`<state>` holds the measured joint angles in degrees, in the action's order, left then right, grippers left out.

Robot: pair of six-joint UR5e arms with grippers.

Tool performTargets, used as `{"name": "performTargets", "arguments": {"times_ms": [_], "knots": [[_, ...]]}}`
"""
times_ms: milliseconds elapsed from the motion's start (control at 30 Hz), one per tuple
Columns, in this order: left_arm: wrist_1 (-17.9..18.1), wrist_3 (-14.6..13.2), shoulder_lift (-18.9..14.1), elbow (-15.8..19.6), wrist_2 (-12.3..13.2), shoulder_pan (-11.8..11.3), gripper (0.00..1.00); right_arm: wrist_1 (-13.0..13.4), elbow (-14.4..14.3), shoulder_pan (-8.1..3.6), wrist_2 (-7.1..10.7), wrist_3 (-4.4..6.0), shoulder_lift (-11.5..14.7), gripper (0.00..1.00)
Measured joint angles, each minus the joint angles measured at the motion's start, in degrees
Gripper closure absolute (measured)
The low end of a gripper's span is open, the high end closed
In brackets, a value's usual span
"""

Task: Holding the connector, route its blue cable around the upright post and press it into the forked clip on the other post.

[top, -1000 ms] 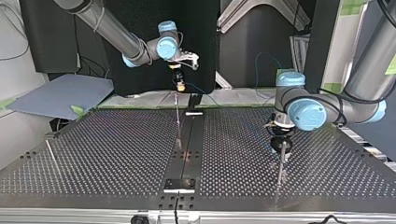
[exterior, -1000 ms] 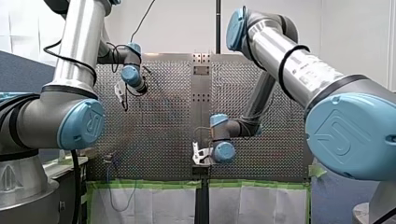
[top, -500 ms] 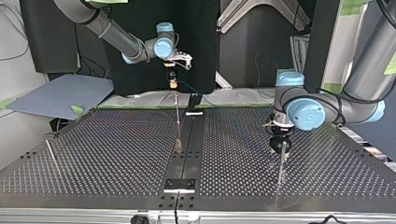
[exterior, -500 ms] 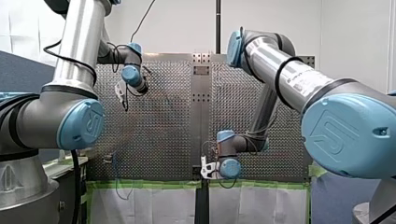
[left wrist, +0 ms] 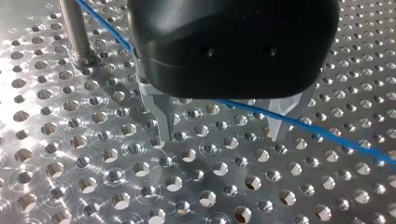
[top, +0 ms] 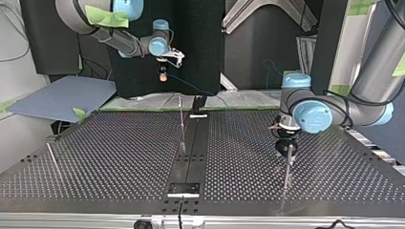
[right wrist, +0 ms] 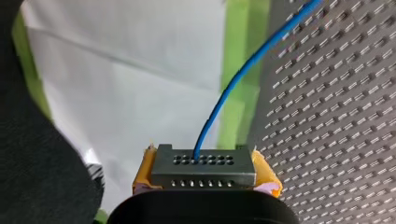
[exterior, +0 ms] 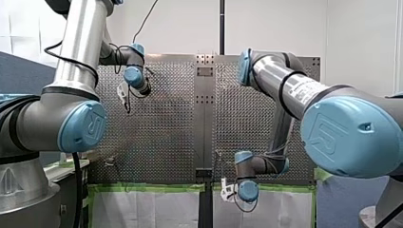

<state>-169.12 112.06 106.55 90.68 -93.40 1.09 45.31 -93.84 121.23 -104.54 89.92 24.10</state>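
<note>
My right gripper is shut on the grey connector, which sits between its yellow pads. The blue cable leaves the connector's face and runs toward the perforated plate. In the top view my right gripper hangs high behind the table's far edge, left of the thin middle post. My left gripper is open just above the plate, and the blue cable crosses between its metal fingers. A round upright post stands beside it. In the top view my left gripper sits over a post.
A dark rail runs down the middle of the perforated table. Another thin post stands at the top view's left. White sheets edged with green tape hang below the table's far edge. A grey board lies off the far left corner.
My right arm has drawn the connector off the plate: down and right in the front view, up and left in the top view. My left arm has stayed still.
</note>
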Motion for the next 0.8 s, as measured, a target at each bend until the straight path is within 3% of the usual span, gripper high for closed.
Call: {"name": "performTargets", "arguments": {"times_ms": [100, 300, 567, 800], "knots": [[0.0, 0.0, 0.0, 0.0, 0.0, 0.0, 0.0, 1.2, 0.0, -1.14, 0.2, 0.21, -1.5, 1.0], [-0.2, -0.2, 0.0, 0.0, -0.3, 0.3, 0.0, 2.2, 0.0, -1.92, 0.43, 0.61, -4.2, 1.0], [-0.2, -0.3, 0.0, 0.0, -0.4, 0.4, 0.0, 2.3, 0.0, -2.15, 0.31, 0.27, -7.8, 1.0], [-0.4, -0.7, 0.0, 0.0, -0.9, 0.7, 0.0, 1.5, -0.1, -1.97, 0.23, 0.11, -7.5, 1.0]]}}
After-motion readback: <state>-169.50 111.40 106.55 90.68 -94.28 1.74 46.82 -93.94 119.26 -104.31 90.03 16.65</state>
